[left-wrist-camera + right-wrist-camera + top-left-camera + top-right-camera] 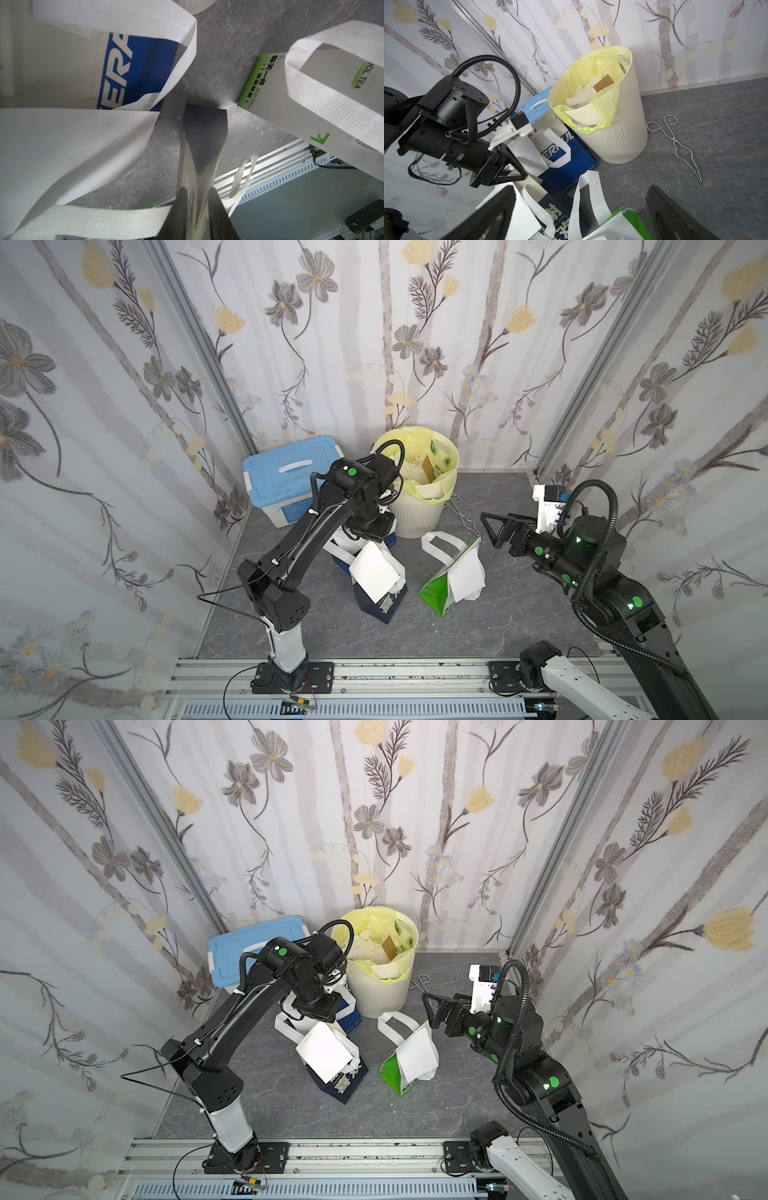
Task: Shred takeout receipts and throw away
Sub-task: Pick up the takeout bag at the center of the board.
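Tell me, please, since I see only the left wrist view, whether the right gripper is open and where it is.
Observer: The right gripper is wide open and empty, hovering close to the green-and-white bag.
Operator: Is there a receipt on that bag?
Observer: Yes, a white receipt lies on its upper face.
Operator: And what is in the bin?
Observer: The bin already holds white paper pieces and a brown card.

Floral wallpaper walls (374,344) enclose a grey marbled floor (498,614).
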Robot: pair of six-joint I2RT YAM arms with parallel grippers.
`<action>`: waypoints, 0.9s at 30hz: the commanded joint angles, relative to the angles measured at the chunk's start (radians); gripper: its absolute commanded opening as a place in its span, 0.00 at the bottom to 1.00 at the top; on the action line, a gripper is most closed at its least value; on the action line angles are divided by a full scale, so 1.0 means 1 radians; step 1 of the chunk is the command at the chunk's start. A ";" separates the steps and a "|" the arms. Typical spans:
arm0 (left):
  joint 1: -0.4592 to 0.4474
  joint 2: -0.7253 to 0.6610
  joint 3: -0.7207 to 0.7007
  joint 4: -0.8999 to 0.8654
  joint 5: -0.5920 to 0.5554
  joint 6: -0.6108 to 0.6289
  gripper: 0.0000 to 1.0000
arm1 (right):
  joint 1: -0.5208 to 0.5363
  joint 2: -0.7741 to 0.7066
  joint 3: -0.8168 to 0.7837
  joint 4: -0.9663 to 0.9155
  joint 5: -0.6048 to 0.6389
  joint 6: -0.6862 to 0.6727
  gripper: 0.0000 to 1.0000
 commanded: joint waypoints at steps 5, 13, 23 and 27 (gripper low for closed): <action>0.001 -0.045 -0.029 0.026 0.045 -0.007 0.05 | 0.006 0.020 0.000 0.015 -0.077 -0.009 0.98; -0.008 -0.283 -0.286 0.195 0.104 -0.175 0.00 | 0.306 0.122 0.040 0.067 0.001 -0.166 0.97; -0.008 -0.621 -0.576 0.379 0.046 -0.454 0.00 | 0.671 0.244 0.036 0.112 0.163 -0.299 0.96; 0.007 -0.646 -0.594 0.336 0.012 -0.600 0.00 | 0.791 0.164 -0.108 0.234 0.386 -0.655 0.96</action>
